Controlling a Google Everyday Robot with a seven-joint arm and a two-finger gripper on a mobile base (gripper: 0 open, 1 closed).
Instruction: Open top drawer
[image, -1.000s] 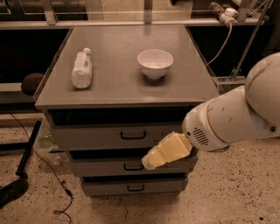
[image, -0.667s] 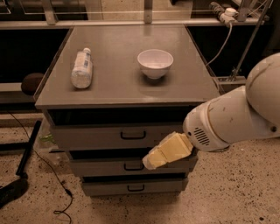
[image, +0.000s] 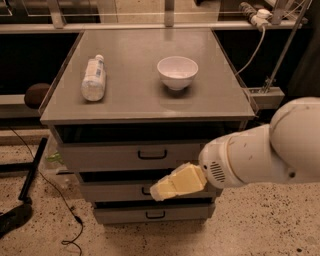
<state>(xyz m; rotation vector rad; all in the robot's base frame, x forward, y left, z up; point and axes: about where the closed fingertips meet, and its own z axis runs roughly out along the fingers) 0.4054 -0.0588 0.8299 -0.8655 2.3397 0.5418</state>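
Note:
The top drawer (image: 110, 157) is the uppermost grey front of the cabinet, with a dark gap above it. Its small black bar handle (image: 152, 155) sits at the middle of the front. My gripper (image: 161, 190) is yellowish and comes in from the right on a bulky white arm (image: 260, 152). It hangs in front of the middle drawer (image: 110, 191), just below the top drawer's handle and not touching it. It covers the middle drawer's handle in part.
A white bowl (image: 177, 71) and a plastic bottle (image: 93, 78) lying on its side rest on the cabinet top (image: 145, 100). The bottom drawer (image: 125, 215) is lowest. A black cable (image: 55, 192) and a black stand foot (image: 30, 175) lie on the speckled floor at left.
My gripper and arm have shifted slightly left and down, staying in front of the middle drawer. The drawers, bowl and bottle have not moved.

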